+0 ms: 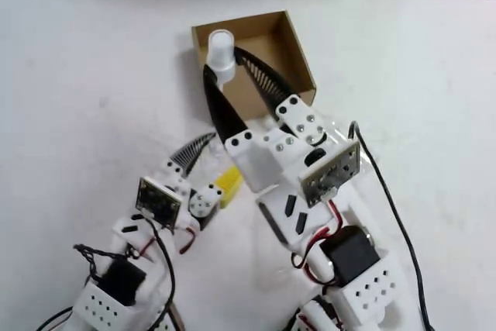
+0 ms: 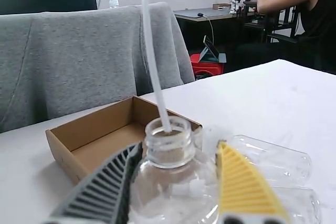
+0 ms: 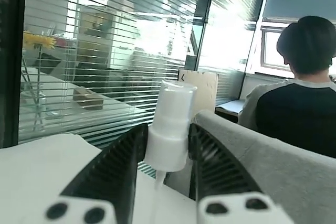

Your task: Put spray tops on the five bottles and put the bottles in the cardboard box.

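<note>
My right claw [image 3: 167, 136] pinches a white plastic spray top [image 3: 171, 121], its tube entering the clear plastic bottle [image 2: 169, 148] my left claw [image 2: 173, 184] grips, near side of the brown cardboard box [image 2: 60, 150]. Capping unfinished, seemingly nothing boxed.

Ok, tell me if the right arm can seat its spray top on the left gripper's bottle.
Probably yes: the spray top has its tube inside the bottle neck; nothing blocks it.

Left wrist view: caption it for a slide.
Dip tube inside the clear bottle held by the left gripper, cardboard box behind.
</note>
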Controlling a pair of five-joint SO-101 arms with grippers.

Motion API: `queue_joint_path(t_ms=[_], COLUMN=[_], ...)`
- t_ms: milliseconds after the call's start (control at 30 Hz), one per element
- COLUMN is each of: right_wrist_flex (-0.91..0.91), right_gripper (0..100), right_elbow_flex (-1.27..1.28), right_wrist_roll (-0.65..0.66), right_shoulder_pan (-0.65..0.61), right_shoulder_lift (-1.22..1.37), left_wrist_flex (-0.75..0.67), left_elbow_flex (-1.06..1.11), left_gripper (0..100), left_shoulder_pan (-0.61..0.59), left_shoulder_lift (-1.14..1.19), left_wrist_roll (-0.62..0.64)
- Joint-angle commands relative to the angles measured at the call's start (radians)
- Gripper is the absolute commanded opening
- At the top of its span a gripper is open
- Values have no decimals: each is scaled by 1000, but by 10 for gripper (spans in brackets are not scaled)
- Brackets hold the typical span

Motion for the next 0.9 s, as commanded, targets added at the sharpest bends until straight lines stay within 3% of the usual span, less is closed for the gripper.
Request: queue_joint_path(t_ms=[0, 167, 467, 867], right_wrist_flex=[19, 99, 64, 216], right_gripper=[16, 16, 16, 16], right_elbow_flex=[-35, -21, 146, 272], right_wrist_roll=[-48, -57, -57, -57], right_shoulder_pan=[5, 4, 2, -122], right_shoulder_lift=[-41, -82, -206, -343], left_wrist_flex=[3, 3, 3, 3], left_elbow_flex=[-5, -5, -5, -5], left_gripper=[20, 20, 20, 20], left_shoulder_pan=[-12, -12, -12, -12], left_shoulder_lift=[-24, -24, -24, -24], left_wrist_roll=[-8, -8, -8, -8])
